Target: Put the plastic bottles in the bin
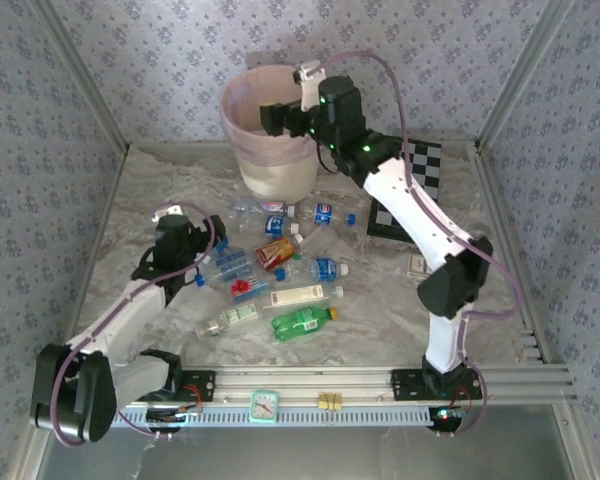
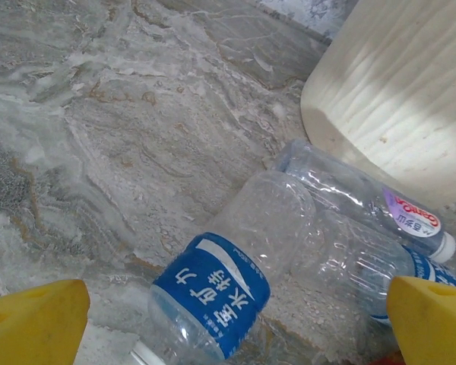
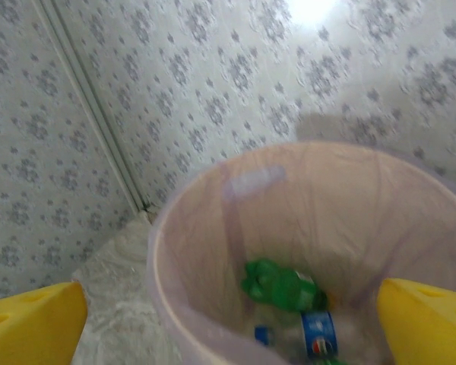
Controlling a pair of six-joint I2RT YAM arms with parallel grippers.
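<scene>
Closest in, a small teal clock (image 1: 265, 405) sits on the front rail between the two arm bases. Just beyond it the plastic bottles (image 1: 280, 270) lie scattered on the marbled bench (image 1: 160, 180), all on their sides: a green bottle (image 1: 302, 321) nearest, an orange-labelled bottle (image 1: 277, 251) mid-heap, and clear blue-labelled ones around them. The left hand (image 2: 232, 321) hangs low at the heap's left edge, its yellow fingers (image 2: 30, 323) spread wide and gripping nothing, with a clear blue-label bottle (image 2: 213, 293) lying between them. Farther back stands the bin (image 1: 270, 165), pink liner folded over its rim, a checkerboard (image 1: 420, 175) flat to its right. The right hand (image 3: 229, 321) is poised above the bin's mouth, fingers parted and empty. Inside lie what looks like a crumpled green bottle (image 3: 277, 283) and a blue-labelled bottle (image 3: 317, 334).
</scene>
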